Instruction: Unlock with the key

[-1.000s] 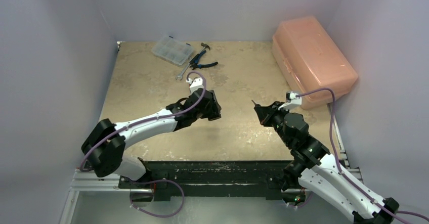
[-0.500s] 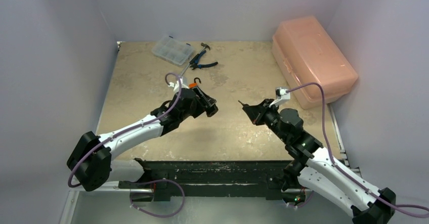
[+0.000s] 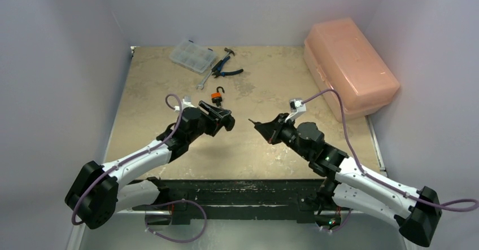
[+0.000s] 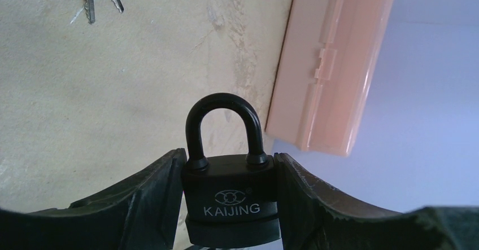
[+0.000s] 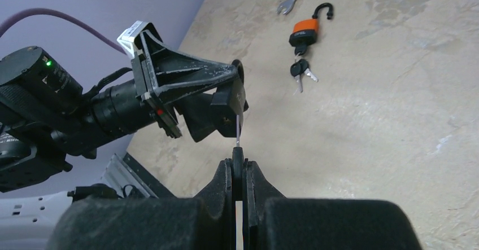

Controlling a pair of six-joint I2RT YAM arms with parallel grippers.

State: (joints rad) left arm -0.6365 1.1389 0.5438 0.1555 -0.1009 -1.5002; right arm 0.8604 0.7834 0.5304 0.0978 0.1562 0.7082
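My left gripper point(image 3: 225, 120) is shut on a black padlock point(image 4: 229, 196) marked KAIJING, held above the table with its shackle closed. My right gripper point(image 3: 264, 129) is shut on a small key point(image 5: 238, 148) by its black head. The thin blade points at the padlock's bottom end point(image 5: 229, 100). In the top view a short gap shows between the key tip and the left gripper point(image 4: 229, 205). The right gripper point(image 5: 238, 174) faces the left one across the middle of the table.
An orange padlock point(image 3: 216, 96) with an open shackle and a bunch of keys point(image 5: 298, 69) lies on the table behind the grippers. A pink box point(image 3: 347, 66) stands at the right. A clear organiser point(image 3: 192, 56), pliers point(image 3: 226, 69) and a wrench point(image 3: 204, 80) lie at the back.
Both arms have swung left. The right gripper has brought the key closer to the padlock in the left gripper. The orange padlock, hidden before, now shows.
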